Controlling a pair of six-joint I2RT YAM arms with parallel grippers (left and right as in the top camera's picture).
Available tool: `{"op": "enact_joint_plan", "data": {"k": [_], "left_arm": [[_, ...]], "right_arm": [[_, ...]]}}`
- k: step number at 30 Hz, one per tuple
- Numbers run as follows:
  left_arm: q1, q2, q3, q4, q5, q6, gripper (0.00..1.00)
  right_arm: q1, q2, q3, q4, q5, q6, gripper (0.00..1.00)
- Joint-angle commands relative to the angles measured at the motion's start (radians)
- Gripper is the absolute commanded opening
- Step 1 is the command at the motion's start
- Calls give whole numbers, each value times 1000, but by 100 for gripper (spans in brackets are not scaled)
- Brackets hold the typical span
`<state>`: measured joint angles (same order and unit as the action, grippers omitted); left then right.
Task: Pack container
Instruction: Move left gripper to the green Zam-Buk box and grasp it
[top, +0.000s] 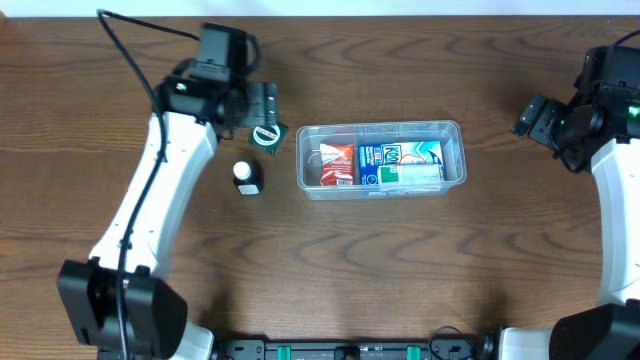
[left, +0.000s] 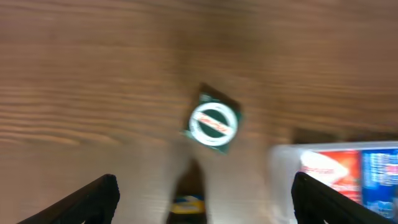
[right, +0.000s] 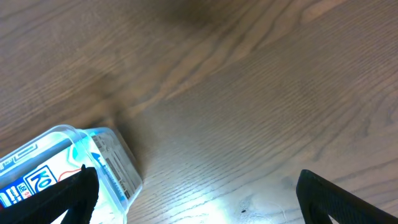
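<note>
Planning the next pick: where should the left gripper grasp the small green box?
Probably from straight above, across two opposite flat sides of the green box: it sits turned cornerwise, so the left gripper should rotate to match.

White arms, black joints

The left arm (top: 150, 190) and right arm (top: 615, 220) are cased in white, with black joints and bases. A black cable (top: 126, 55) is seen along the left arm; green lights (top: 181, 87) are lit near both wrists
</note>
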<state>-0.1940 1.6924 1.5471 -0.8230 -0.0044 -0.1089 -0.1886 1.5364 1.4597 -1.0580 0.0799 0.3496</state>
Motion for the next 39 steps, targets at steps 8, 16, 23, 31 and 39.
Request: {"op": "enact_joint_plan", "data": {"k": [8,16,23,31,39], "left_arm": [[19,169,7,3,23,254,91],[18,318,7,19,30,266,91],[19,371,7,55,92,317,91],[15,393,7,77,106,364,91],[11,435,1,77,107,383,91]], "right_arm": [[-7,-5,12,-2,6,13,99],[-7,-5,12,-2,6,13,99],[-7,-5,12,-2,6,13,99],[-7,-5,12,-2,6,13,99],[-7,-5,12,-2,6,13,99]]}}
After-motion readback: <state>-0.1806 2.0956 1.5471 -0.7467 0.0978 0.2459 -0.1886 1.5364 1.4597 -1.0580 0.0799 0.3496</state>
